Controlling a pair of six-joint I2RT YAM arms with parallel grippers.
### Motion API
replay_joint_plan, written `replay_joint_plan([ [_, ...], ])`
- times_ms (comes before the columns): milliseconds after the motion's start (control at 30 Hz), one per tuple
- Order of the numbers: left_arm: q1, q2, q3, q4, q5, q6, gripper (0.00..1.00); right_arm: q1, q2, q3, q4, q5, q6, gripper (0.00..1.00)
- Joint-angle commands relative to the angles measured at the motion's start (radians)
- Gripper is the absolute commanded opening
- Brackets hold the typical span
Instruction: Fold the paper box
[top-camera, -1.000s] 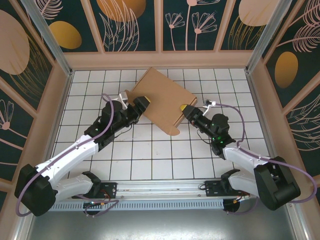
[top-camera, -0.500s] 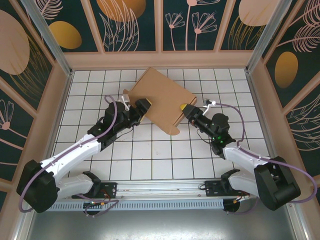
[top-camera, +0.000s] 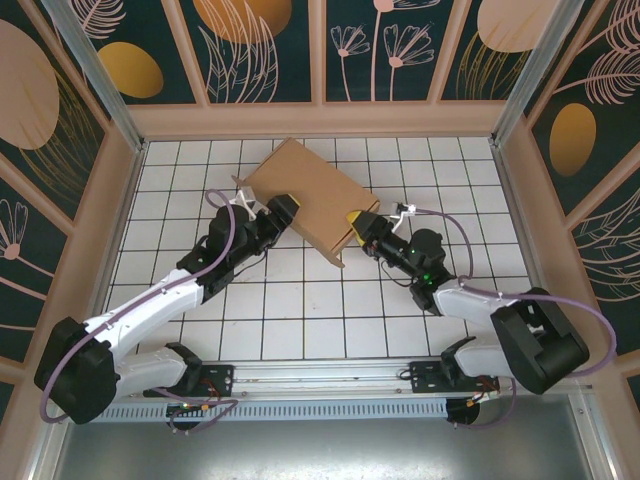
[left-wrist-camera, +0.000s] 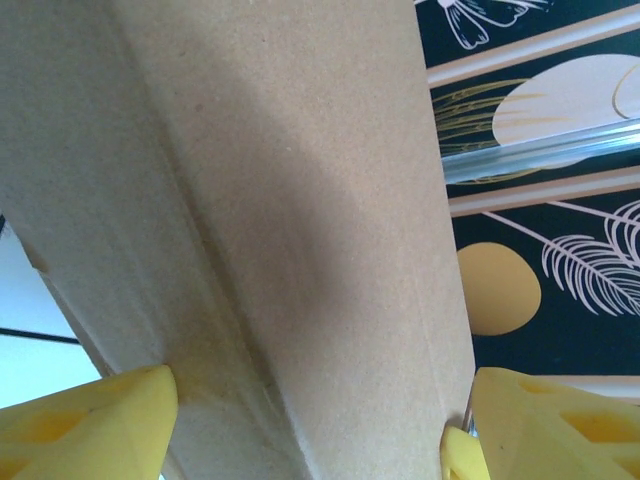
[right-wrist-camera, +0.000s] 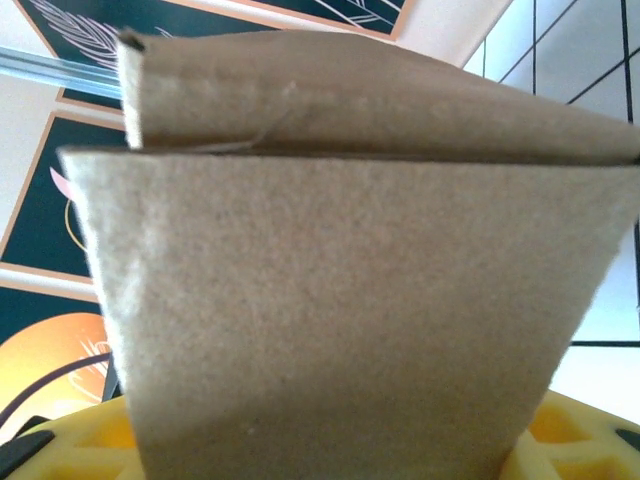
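**A:** Where are the claws?

**B:** Nearest us, the left gripper (top-camera: 283, 207) straddles the left near edge of the paper box (top-camera: 312, 190). Its jaws are spread wide, and cardboard fills the gap from one yellow finger (left-wrist-camera: 90, 425) to the other, so it looks gripped. The right gripper (top-camera: 358, 221) is about half open on a flap (right-wrist-camera: 340, 320) at the right near corner.

**A:** And the box itself?

**B:** Just beyond them, on the far half of the table (top-camera: 300, 310), skewed to the tiles. Its panels lie doubled over each other, with a side wall showing along the near edge.

**A:** Nearly done, then?

**B:** Mostly, I'd judge. That flap stands apart from the panel behind it, so tucking it in is left.
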Motion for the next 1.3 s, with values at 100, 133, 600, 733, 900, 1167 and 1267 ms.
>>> replay_joint_plan([
  [100, -0.009, -0.023, -0.009, 0.120, 0.013, 0.091, 0.79, 0.045, -0.011, 0.055, 0.116, -0.227, 0.084, 0.50],
  [133, -0.010, -0.035, -0.001, 0.097, 0.008, 0.121, 0.80, 0.031, -0.028, 0.052, 0.073, -0.217, 0.073, 0.49],
  [600, -0.061, 0.000, 0.278, -0.535, -0.234, 1.157, 0.75, -0.233, -0.024, 0.258, -0.593, -0.458, -0.201, 0.54],
  [733, -0.131, -0.005, 0.275, -0.508, -0.387, 1.420, 0.77, -0.252, -0.014, 0.260, -0.625, -0.483, -0.208, 0.54],
  [900, -0.196, -0.028, 0.152, -0.449, -0.354, 1.794, 0.77, -0.252, -0.021, 0.259, -0.606, -0.520, -0.193, 0.54],
  [1167, -0.226, 0.047, 0.132, -0.432, -0.388, 1.996, 0.78, -0.254, -0.024, 0.252, -0.557, -0.567, -0.153, 0.53],
  [1267, -0.226, 0.069, 0.151, -0.458, -0.344, 2.026, 0.77, -0.252, -0.023, 0.242, -0.515, -0.582, -0.126, 0.54],
])
